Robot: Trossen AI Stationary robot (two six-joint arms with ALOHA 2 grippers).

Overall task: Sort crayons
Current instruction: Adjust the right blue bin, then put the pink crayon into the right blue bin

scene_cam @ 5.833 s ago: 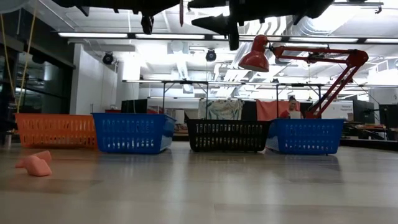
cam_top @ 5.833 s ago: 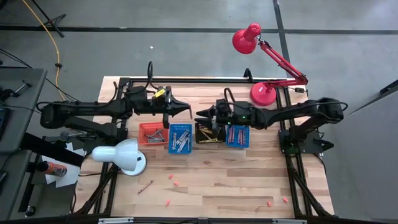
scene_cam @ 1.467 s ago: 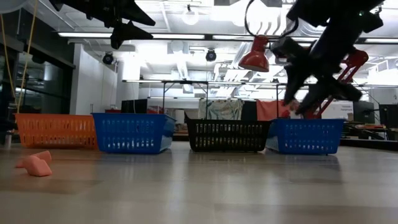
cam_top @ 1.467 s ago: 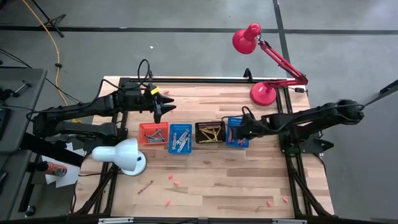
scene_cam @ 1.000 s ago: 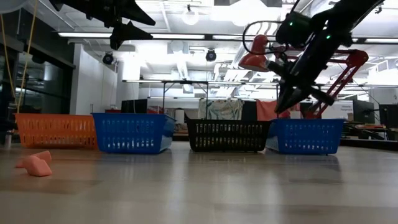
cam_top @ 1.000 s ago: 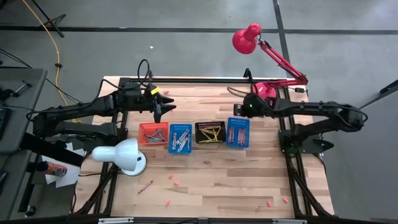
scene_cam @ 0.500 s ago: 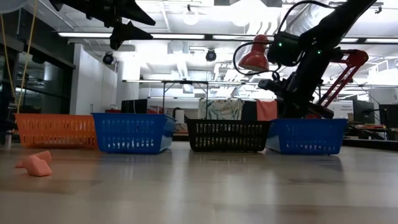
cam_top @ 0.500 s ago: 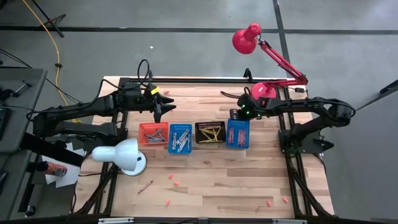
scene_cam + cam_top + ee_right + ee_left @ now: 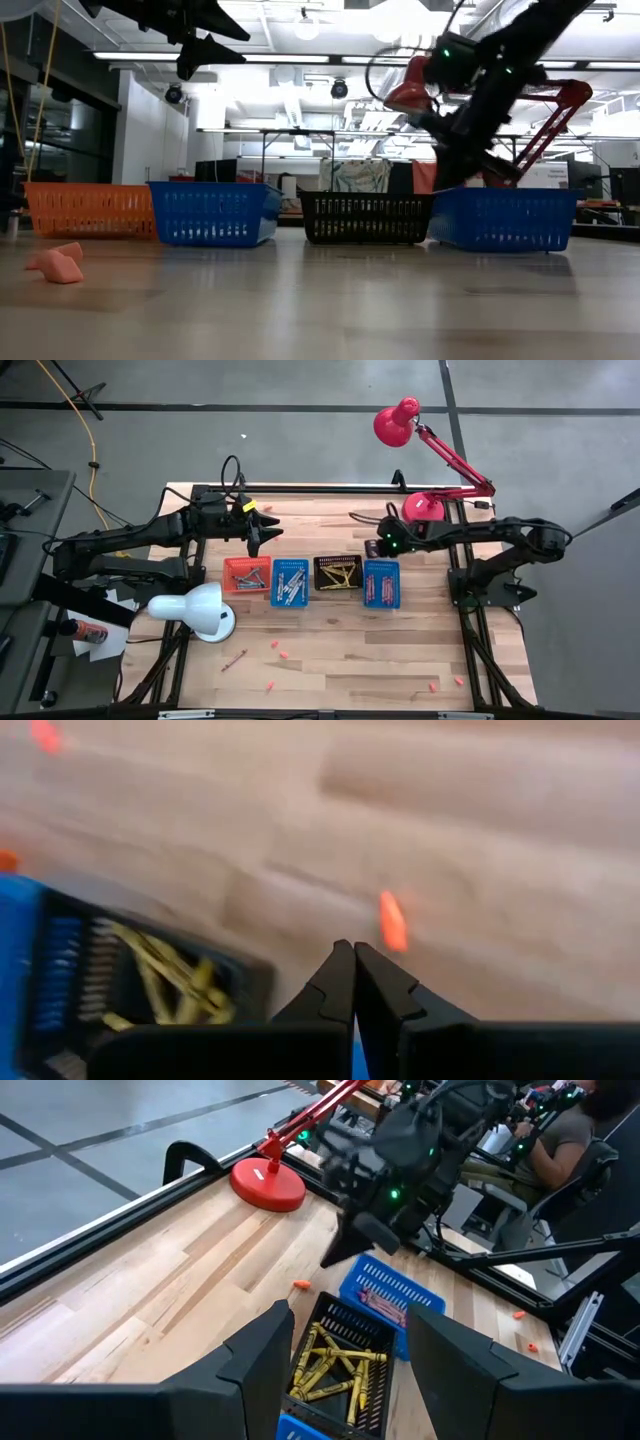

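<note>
Here, I see an orange crayon (image 9: 392,921) lying loose on the worktop (image 9: 330,650) just ahead of my right pincer (image 9: 354,982), whose fingers are pressed together and hold nothing. My left pincer (image 9: 268,531) hangs with fingers apart above the bare worktop behind the baskets.

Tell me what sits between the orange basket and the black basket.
A blue basket holding grey crayons sits between the orange basket and black basket, clearest in the high view.
</note>
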